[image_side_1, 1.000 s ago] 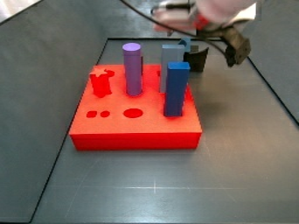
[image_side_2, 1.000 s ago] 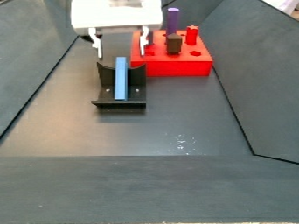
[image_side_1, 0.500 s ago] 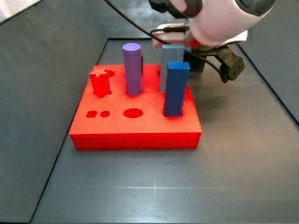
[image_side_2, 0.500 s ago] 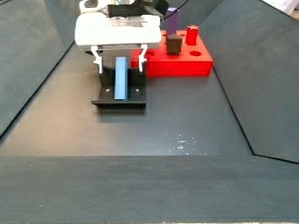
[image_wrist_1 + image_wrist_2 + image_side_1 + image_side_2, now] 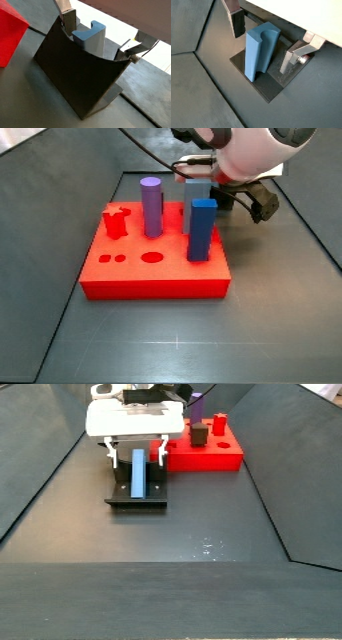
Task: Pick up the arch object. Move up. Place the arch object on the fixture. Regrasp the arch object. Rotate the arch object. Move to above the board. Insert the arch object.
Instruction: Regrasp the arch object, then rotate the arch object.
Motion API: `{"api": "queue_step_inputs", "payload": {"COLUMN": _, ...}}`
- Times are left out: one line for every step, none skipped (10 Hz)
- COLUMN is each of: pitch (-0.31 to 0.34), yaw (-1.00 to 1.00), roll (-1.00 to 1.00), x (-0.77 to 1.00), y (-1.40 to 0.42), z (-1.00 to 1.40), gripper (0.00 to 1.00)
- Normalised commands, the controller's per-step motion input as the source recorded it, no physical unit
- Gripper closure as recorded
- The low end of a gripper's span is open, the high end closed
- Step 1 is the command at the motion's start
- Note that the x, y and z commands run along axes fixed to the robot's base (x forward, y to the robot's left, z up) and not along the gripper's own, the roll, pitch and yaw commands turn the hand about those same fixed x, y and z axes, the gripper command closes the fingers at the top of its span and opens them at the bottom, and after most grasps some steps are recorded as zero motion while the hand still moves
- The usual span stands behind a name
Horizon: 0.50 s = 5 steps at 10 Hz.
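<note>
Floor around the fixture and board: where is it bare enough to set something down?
Bare: the dark floor in front of the fixture, and beside the board. Crowded: at the fixture, where the gripper hangs with its fingers either side of the arch object.

1. The gripper [image 5: 271, 37] straddles the arch object [image 5: 261, 52] on the fixture [image 5: 138, 492], a finger [image 5: 296, 57] on each side with a gap to the block.
2. The board [image 5: 203, 452] stands just beside the fixture, its pegs [image 5: 152, 206] blocking that side.
3. The floor [image 5: 201, 534] in front lies open.
</note>
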Motion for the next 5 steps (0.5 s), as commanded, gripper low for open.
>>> {"api": "queue_step_inputs", "payload": {"pitch": 0.000, "yaw": 0.00, "roll": 0.00, "x": 0.00, "y": 0.00, "z": 0.00, "gripper": 1.00}}
{"api": "queue_step_inputs", "payload": {"pitch": 0.000, "yaw": 0.00, "roll": 0.00, "x": -0.87, "y": 0.13, "z": 1.00, "gripper": 1.00}}
{"api": "queue_step_inputs", "payload": {"pitch": -0.032, "yaw": 0.00, "roll": -0.04, "x": -0.86, "y": 0.12, "z": 1.00, "gripper": 1.00}}
{"api": "queue_step_inputs", "payload": {"pitch": -0.048, "yaw": 0.01, "roll": -0.07, "x": -0.86, "y": 0.12, "z": 1.00, "gripper": 1.00}}
{"api": "queue_step_inputs", "payload": {"pitch": -0.056, "yaw": 0.01, "roll": -0.08, "x": -0.87, "y": 0.11, "z": 1.00, "gripper": 1.00}}
